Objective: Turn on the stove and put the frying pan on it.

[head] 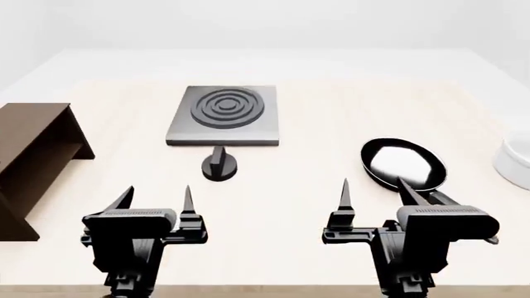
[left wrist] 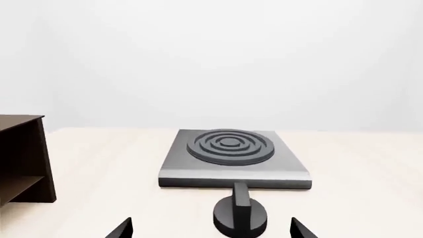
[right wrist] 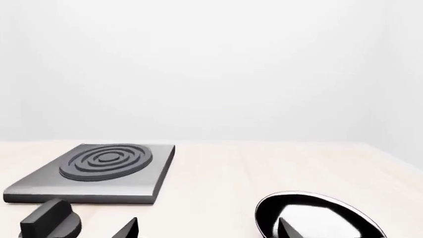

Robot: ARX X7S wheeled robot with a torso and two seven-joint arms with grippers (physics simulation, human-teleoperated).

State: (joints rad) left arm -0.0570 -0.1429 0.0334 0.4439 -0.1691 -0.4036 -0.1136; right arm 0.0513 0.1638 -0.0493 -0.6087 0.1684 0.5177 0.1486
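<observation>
The stove (head: 222, 115) is a flat grey slab with a dark ringed burner, lying at the table's middle rear; it also shows in both wrist views (left wrist: 235, 158) (right wrist: 92, 171). Its round black knob (head: 220, 166) (left wrist: 240, 215) (right wrist: 49, 223) stands just in front of it. The frying pan (head: 403, 162) (right wrist: 317, 218) rests on the table to the right, its handle mostly hidden behind my right arm. My left gripper (head: 157, 195) (left wrist: 211, 230) is open, short of the knob. My right gripper (head: 374, 189) (right wrist: 208, 230) is open, one fingertip overlapping the pan's near rim in the head view.
A brown wooden shelf (head: 37, 146) (left wrist: 23, 158) stands at the table's left side. A white bowl (head: 517, 161) sits at the right edge. The pale wooden table (head: 314, 124) stretches between stove and pan.
</observation>
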